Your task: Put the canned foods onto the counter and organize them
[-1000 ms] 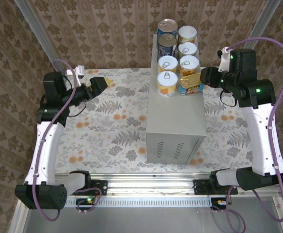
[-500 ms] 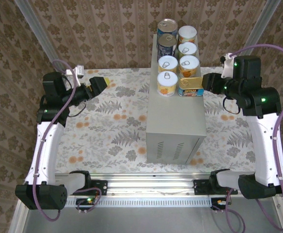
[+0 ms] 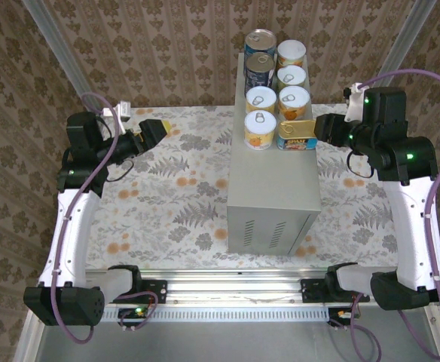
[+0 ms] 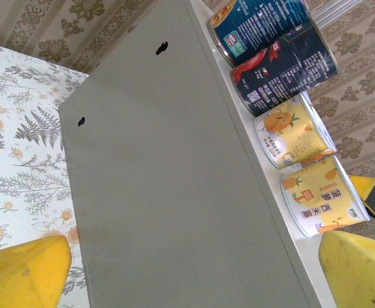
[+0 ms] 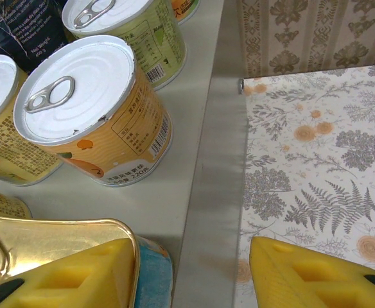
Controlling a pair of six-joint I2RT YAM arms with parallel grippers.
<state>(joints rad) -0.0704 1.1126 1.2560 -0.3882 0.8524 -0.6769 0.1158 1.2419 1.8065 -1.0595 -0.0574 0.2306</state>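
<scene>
I see the cans (image 3: 261, 98) standing in two rows at the far end of the grey tabletop (image 3: 273, 188), the flat oblong tin (image 3: 297, 134) nearest in the right row, my right tool (image 3: 319, 128) spread open just beside it, and my left tool (image 3: 154, 130) open and empty well off to the left.

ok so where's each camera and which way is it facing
top external: high behind the robot, looking down at the counter; left arm and right arm show.
left wrist: left arm, facing the counter's side; yellow fingers show.
right wrist: right arm, looking down at the flat tin; yellow fingers show.
all share the counter.
</scene>
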